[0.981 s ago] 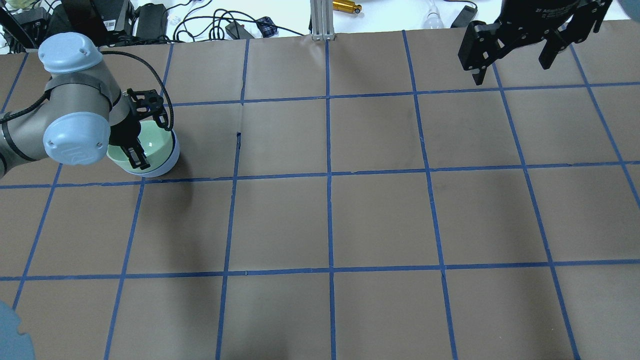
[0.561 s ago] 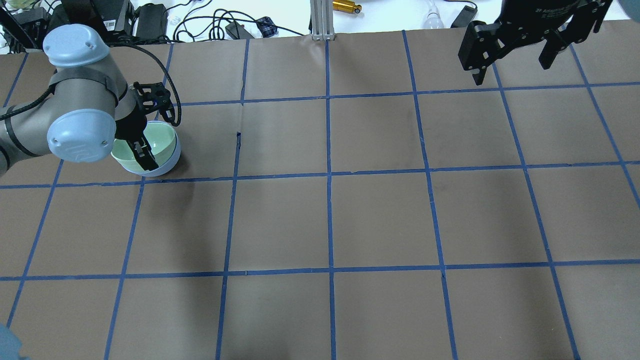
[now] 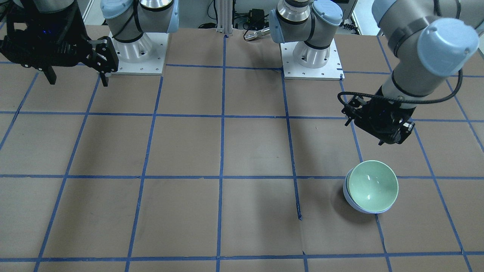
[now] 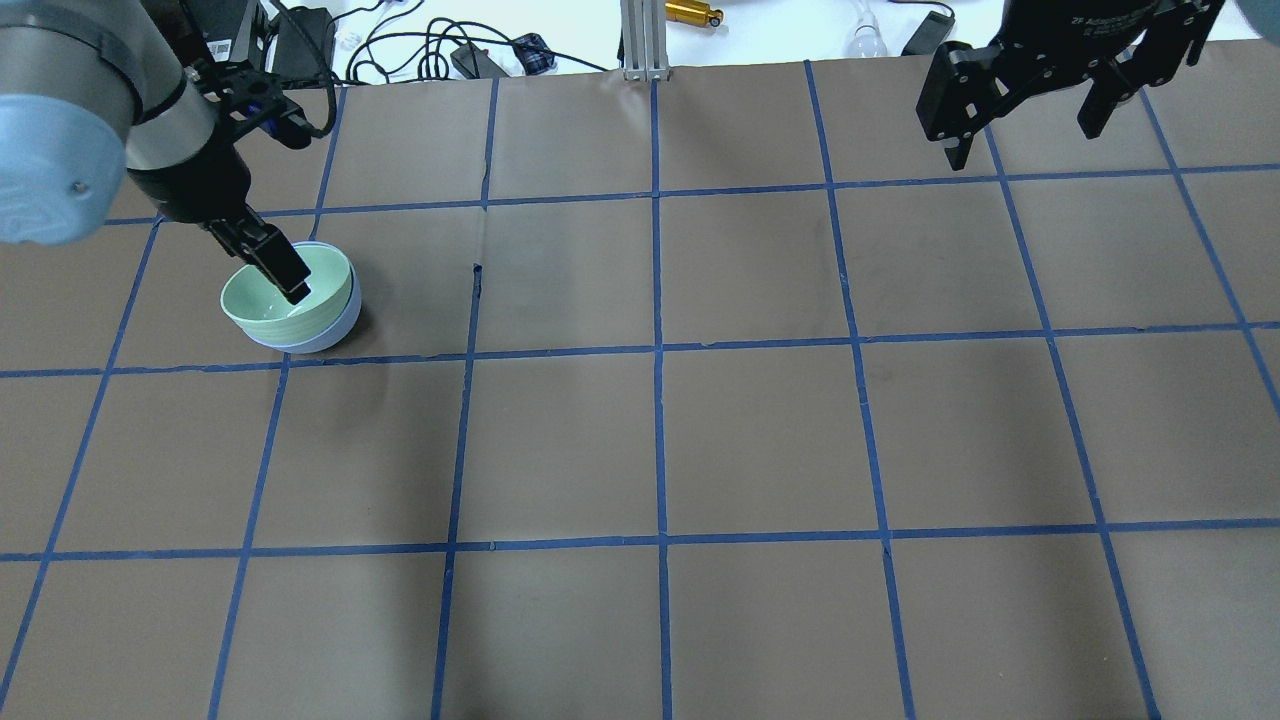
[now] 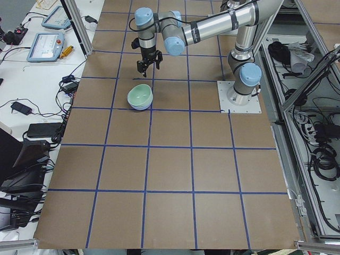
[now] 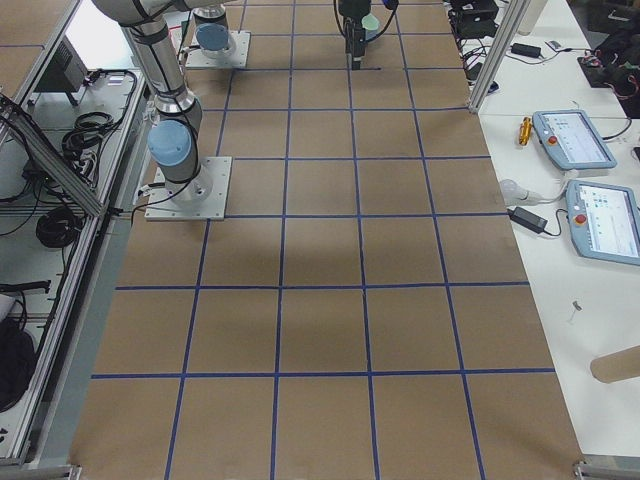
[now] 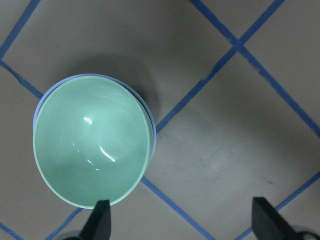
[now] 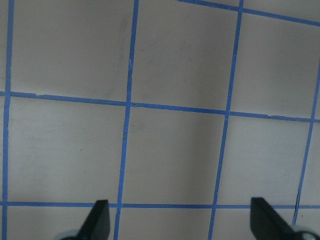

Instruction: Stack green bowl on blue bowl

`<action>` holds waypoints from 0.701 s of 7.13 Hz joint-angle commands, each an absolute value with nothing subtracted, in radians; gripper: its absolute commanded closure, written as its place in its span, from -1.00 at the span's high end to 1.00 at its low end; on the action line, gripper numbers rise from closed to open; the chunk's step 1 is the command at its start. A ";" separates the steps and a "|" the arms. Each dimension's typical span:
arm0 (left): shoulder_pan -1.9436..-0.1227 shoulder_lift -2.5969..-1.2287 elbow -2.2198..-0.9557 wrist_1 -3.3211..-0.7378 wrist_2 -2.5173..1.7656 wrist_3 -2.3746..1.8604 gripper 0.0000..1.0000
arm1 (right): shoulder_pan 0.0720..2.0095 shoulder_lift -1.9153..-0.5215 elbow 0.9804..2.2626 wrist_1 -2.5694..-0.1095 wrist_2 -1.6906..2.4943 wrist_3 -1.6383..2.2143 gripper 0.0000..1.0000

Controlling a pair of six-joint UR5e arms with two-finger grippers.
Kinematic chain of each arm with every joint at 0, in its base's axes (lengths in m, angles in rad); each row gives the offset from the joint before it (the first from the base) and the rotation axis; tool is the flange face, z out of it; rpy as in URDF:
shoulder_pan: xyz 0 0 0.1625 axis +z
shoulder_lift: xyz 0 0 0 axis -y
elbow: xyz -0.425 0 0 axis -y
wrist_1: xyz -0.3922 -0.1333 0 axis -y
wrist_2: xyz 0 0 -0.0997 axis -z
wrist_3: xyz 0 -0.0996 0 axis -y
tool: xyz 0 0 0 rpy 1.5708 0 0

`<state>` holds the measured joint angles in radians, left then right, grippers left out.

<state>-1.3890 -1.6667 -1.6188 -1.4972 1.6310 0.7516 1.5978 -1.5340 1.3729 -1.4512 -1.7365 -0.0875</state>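
Note:
The green bowl (image 4: 285,298) sits nested inside the blue bowl (image 4: 328,333) on the table's left side. Only the blue bowl's rim and lower wall show around it. Both also show in the front view, green (image 3: 372,185) in blue (image 3: 346,193), and in the left wrist view, green (image 7: 92,145) with the blue rim (image 7: 153,135). My left gripper (image 3: 378,130) hangs open and empty above the bowls, touching neither; its fingertips (image 7: 98,220) stand wide apart. My right gripper (image 4: 1030,105) is open and empty, high over the far right corner.
The brown table (image 4: 660,440) carries a grid of blue tape. Cables, power bricks and an aluminium post (image 4: 640,40) lie beyond its far edge. The two arm bases (image 3: 310,56) stand on white plates at the robot's side.
My left gripper has lifted up and away from the green bowl's rim. The green bowl stays nested in the blue bowl. The right arm has not moved.

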 commanded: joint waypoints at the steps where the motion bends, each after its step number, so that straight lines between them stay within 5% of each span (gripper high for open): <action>1: -1.439 -1.609 -1.566 -1.608 1.614 0.448 1.00 | 1.598 -1.534 1.373 -1.451 -1.736 -0.087 1.00; 5: -1.545 -1.560 -1.578 -1.612 1.611 0.111 1.00 | 1.597 -1.534 1.373 -1.451 -1.736 -0.087 1.00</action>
